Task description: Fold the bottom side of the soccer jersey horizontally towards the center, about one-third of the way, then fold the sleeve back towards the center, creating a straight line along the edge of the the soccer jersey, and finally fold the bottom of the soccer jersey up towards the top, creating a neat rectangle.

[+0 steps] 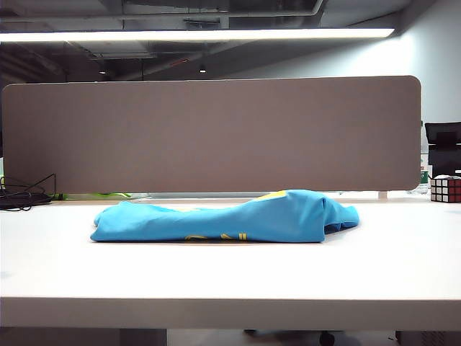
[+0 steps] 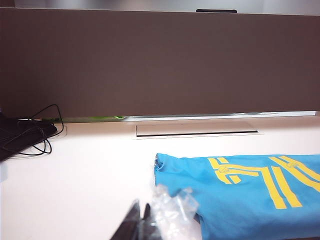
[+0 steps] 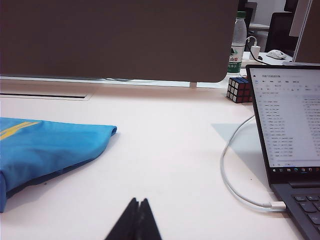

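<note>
Soccer jersey (image 1: 238,216) folded on table (image 1: 216,274) — soft, light, slippery; grasp at edge. Left gripper (image 2: 140,222) closed on clear plastic, right gripper (image 3: 136,220) closed, empty — both clear of the jersey.

My right gripper (image 3: 136,220) has its two dark fingertips pressed together, holding nothing, poised over the white table (image 3: 165,150). The soccer jersey (image 3: 45,147) lies well apart from me, blue with yellow stripes. An open laptop (image 3: 290,145) sits on the other side, its white cable (image 3: 235,175) plugged in. A Rubik's cube (image 3: 239,90) and a water bottle (image 3: 238,42) stand near the brown partition (image 3: 115,37).
</note>
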